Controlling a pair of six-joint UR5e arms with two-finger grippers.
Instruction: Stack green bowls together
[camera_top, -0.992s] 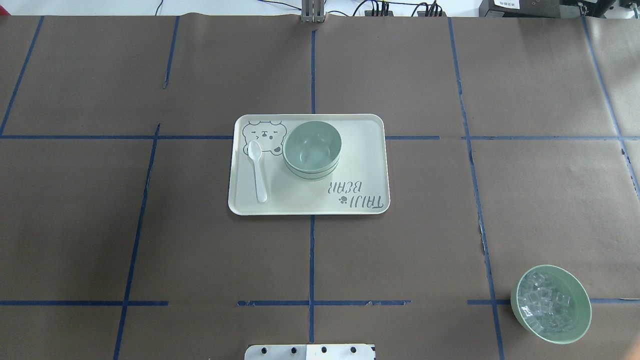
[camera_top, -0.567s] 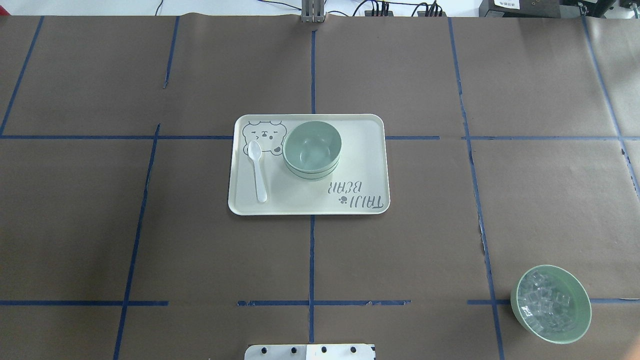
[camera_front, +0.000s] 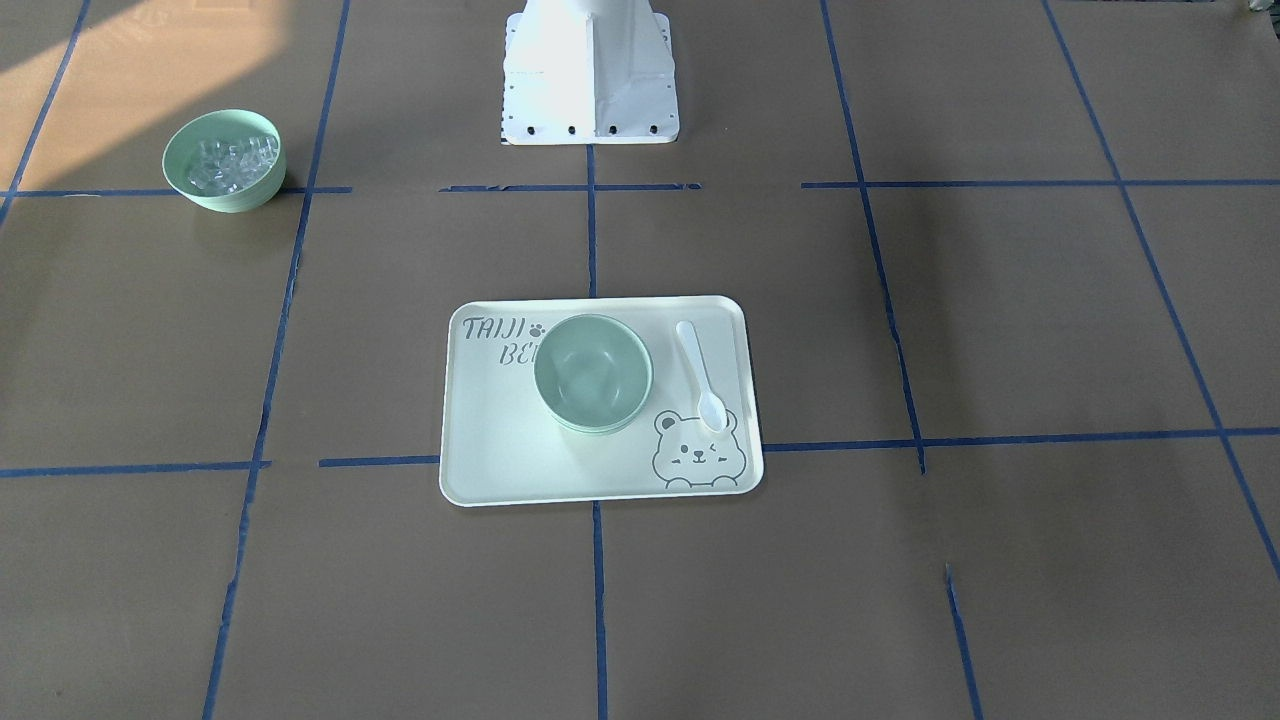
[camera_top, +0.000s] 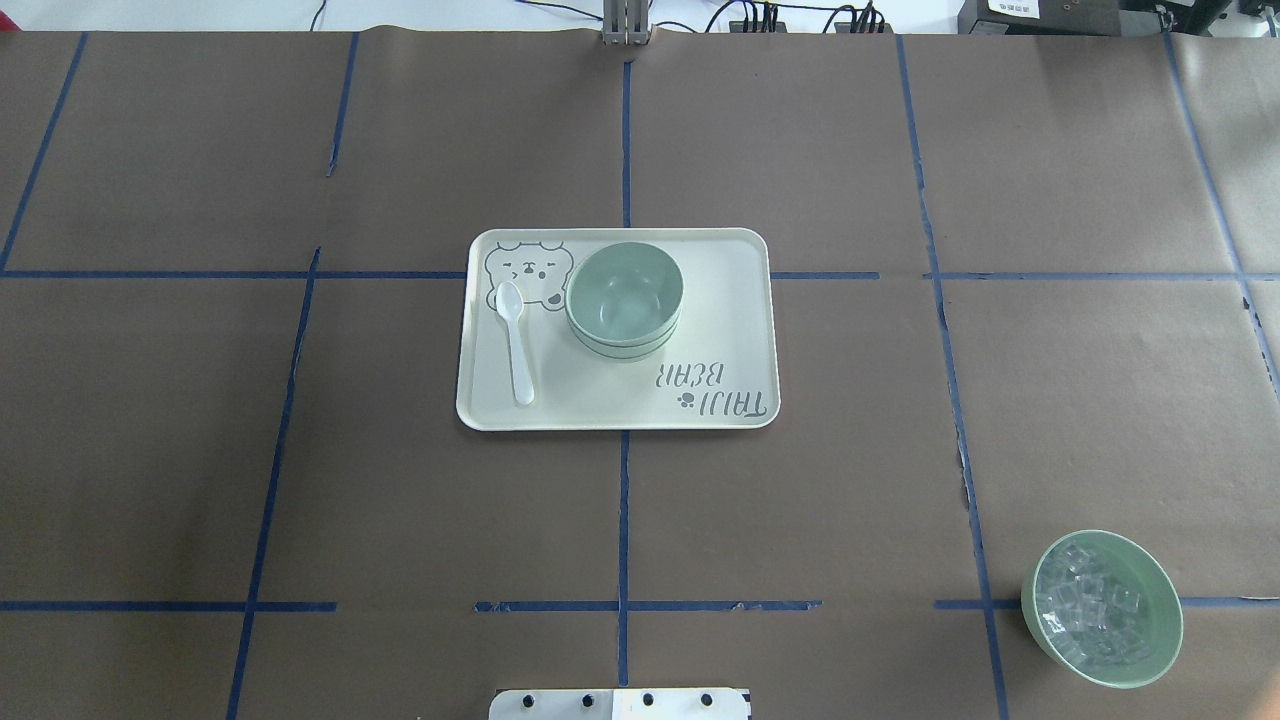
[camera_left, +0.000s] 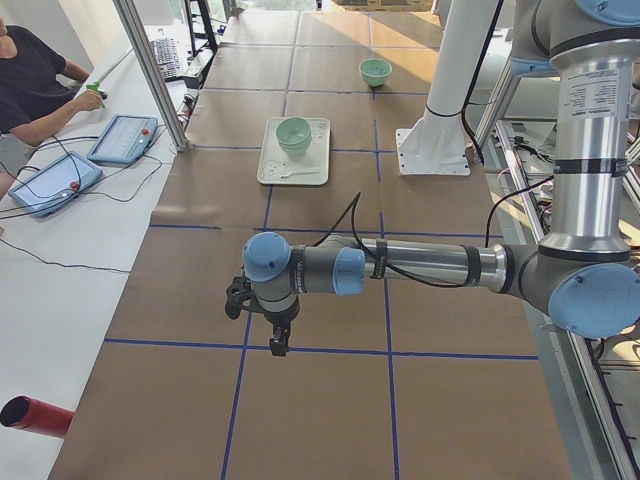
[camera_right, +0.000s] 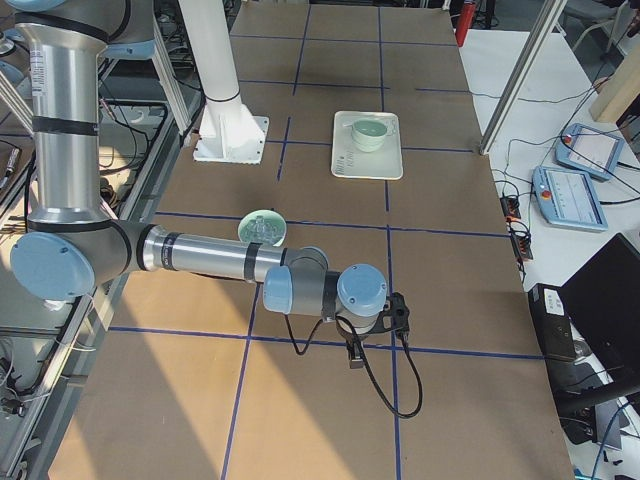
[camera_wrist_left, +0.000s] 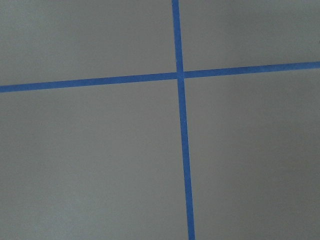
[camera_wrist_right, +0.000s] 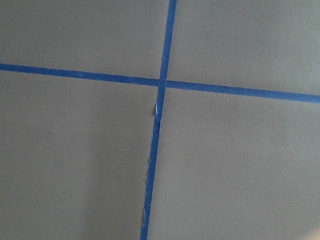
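The mint-green bowls (camera_top: 625, 298) sit nested in one stack on the pale bear-print tray (camera_top: 720, 300) at the table's middle; layered rims show at the stack's side. The stack also shows in the front-facing view (camera_front: 593, 372), the left view (camera_left: 294, 133) and the right view (camera_right: 368, 131). My left gripper (camera_left: 278, 345) hangs over bare table far from the tray, near the table's left end. My right gripper (camera_right: 355, 358) hangs likewise near the right end. I cannot tell whether either is open or shut. Both wrist views show only brown paper and blue tape.
A white spoon (camera_top: 516, 340) lies on the tray beside the stack. A green bowl of clear cubes (camera_top: 1102, 607) stands near the robot's right. The robot base (camera_front: 590, 75) is at the table edge. An operator (camera_left: 30, 80) sits at a side table with tablets.
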